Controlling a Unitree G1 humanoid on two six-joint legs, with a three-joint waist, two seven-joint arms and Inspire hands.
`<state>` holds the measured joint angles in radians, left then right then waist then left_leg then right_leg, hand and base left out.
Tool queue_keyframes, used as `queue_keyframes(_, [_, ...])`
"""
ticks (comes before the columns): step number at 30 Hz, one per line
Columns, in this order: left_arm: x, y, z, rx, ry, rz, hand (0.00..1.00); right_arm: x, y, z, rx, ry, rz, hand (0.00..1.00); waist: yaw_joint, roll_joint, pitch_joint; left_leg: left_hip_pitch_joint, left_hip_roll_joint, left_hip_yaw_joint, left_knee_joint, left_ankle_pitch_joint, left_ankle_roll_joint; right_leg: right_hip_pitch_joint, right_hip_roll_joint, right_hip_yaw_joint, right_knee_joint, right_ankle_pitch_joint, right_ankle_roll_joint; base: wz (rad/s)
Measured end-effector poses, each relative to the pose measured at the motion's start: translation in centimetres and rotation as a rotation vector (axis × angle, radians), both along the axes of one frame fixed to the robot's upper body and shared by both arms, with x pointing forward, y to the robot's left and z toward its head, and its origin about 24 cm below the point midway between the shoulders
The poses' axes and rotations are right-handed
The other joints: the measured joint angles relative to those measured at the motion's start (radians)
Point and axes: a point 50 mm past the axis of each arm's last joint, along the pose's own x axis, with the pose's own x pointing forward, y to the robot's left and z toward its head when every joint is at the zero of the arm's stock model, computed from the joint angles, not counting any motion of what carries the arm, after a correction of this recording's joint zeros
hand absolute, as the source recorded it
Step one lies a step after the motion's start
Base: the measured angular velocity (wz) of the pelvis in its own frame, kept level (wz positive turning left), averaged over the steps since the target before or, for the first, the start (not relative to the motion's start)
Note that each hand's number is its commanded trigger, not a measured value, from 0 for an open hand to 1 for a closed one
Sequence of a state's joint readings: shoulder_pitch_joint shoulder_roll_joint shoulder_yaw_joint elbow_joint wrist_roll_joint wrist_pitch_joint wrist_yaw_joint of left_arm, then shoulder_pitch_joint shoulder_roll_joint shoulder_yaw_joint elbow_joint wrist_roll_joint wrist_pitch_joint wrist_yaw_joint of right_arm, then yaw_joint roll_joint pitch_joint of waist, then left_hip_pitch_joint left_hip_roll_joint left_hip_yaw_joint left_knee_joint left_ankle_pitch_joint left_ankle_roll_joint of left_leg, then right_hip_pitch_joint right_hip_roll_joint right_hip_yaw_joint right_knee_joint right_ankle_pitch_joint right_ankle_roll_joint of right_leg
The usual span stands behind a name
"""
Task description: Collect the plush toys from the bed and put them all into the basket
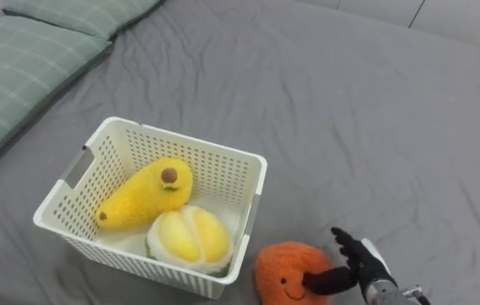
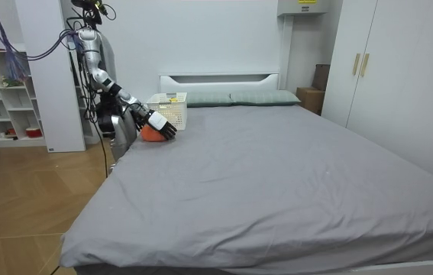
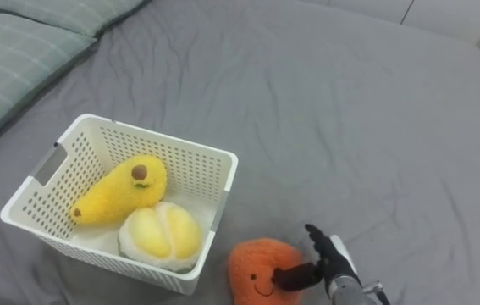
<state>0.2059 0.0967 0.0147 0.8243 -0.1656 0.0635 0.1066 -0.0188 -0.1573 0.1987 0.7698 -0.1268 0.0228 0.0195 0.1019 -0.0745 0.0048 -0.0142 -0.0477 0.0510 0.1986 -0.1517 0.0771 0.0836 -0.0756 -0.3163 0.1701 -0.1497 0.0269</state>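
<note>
The right hand (image 1: 365,264), fingers spread, lays its thumb on the orange plush toy (image 1: 284,264). The toy's lower part is cut off.

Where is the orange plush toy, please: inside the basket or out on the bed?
Out: the orange plush toy lies on the bed beside the basket, right hand at it.

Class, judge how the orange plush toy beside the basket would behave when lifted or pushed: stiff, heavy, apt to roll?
The orange plush toy looks fuzzy and stuffed, so probably soft, light and grippy. Its round shape may roll on the bed if the right hand nudges it.
</note>
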Motion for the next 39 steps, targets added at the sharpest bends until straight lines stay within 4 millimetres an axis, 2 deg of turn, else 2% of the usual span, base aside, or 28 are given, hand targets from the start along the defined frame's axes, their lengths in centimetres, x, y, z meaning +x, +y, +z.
queue_keyframes(7, [0.0, -0.1, 0.0, 0.007, -0.006, 0.003, 0.0, -0.2, 0.8, -0.2, 0.016, 0.028, 0.073, 0.0, 0.016, -0.01, -0.0082, -0.003, -0.001, -0.009, 0.005, 0.0, 0.0, 0.004, -0.001, -0.017, -0.004, -0.001, 0.0, 0.04])
queue_keyframes(8, [0.1, -0.1, 0.0, 0.009, -0.006, 0.002, 0.0, -0.3, 0.9, -0.3, 0.018, 0.033, 0.085, 0.25, 0.017, -0.011, -0.0088, -0.003, -0.002, -0.009, 0.005, 0.0, 0.0, 0.004, -0.001, -0.017, -0.004, -0.001, 0.0, 0.0])
queue_keyframes(9, [0.1, -0.2, 0.0, 0.013, -0.008, 0.002, 0.0, -0.3, 1.2, -0.3, 0.02, 0.04, 0.105, 0.68, 0.018, -0.012, -0.0086, -0.003, -0.002, -0.01, 0.005, 0.0, 0.0, 0.004, -0.001, -0.018, -0.005, -0.002, 0.0, 0.0])
queue_keyframes(10, [0.1, -0.3, 0.0, 0.014, -0.01, 0.003, 0.0, -0.4, 1.4, -0.4, 0.02, 0.043, 0.118, 0.94, 0.018, -0.013, -0.0078, -0.004, -0.002, -0.01, 0.006, 0.0, 0.0, 0.004, -0.001, -0.018, -0.006, -0.002, 0.001, 0.0])
queue_keyframes(11, [0.1, -0.2, 0.0, 0.016, -0.012, 0.003, 0.0, -0.4, 1.4, -0.4, 0.019, 0.044, 0.122, 1.0, 0.019, -0.015, -0.0076, -0.005, -0.003, -0.011, 0.006, 0.0, 0.0, 0.004, -0.001, -0.018, -0.007, -0.002, 0.001, 0.0])
queue_keyframes(17, [0.2, -0.2, 0.1, 0.026, -0.026, 0.006, 0.0, -0.5, 1.2, -0.5, -0.017, 0.049, 0.136, 1.0, 0.042, -0.029, -0.0025, -0.012, -0.004, -0.018, 0.007, -0.002, -0.002, 0.006, 0.002, -0.018, -0.021, -0.003, 0.002, 0.02])
queue_keyframes(20, [0.1, -0.2, 0.1, 0.026, -0.027, 0.006, 0.0, 0.1, 1.4, -0.2, -0.019, 0.03, 0.139, 1.0, 0.046, -0.028, -0.0014, -0.012, -0.005, -0.023, 0.006, -0.005, -0.003, 0.007, 0.003, -0.019, -0.021, -0.005, 0.003, 0.0])
queue_keyframes(24, [0.1, -0.5, 0.1, 0.024, -0.038, -0.007, 0.0, 0.5, 1.6, -0.1, -0.046, 0.017, 0.154, 1.0, 0.049, -0.024, 0.0069, -0.013, -0.006, -0.03, 0.006, -0.007, -0.003, 0.008, 0.003, -0.031, -0.021, -0.005, 0.004, 0.03])
queue_keyframes(28, [0.2, -0.8, 0.1, 0.016, -0.045, -0.027, 0.0, 0.4, 1.9, -0.4, -0.054, 0.022, 0.146, 1.0, 0.055, -0.02, 0.012, -0.016, -0.006, -0.032, 0.007, -0.01, -0.002, 0.008, 0.002, -0.038, -0.02, -0.004, 0.004, 0.01])
queue_keyframes(32, [0.2, -0.8, 0.1, 0.009, -0.048, -0.032, 0.0, 0.5, 2.3, -0.3, -0.045, 0.013, 0.146, 1.0, 0.06, -0.022, 0.011, -0.017, -0.006, -0.033, 0.007, -0.01, -0.002, 0.006, 0.0, -0.043, -0.019, -0.004, 0.004, 0.0])
queue_keyframes(37, [0.3, -0.5, 0.1, 0.012, -0.05, -0.018, 0.0, 0.9, 2.2, 0.0, -0.054, -0.011, 0.148, 1.0, 0.065, -0.034, 0.0029, -0.017, -0.006, -0.032, 0.009, -0.011, -0.001, 0.006, -0.001, -0.043, -0.018, -0.004, 0.004, 0.0])
queue_keyframes(39, [0.1, -0.3, 0.1, 0.015, -0.043, -0.009, 0.0, 1.5, 2.2, 0.6, -0.056, -0.044, 0.144, 1.0, 0.059, -0.035, 0.0035, -0.012, -0.006, -0.03, 0.009, -0.01, -0.001, 0.01, -0.003, -0.043, -0.017, -0.004, 0.004, 0.0])
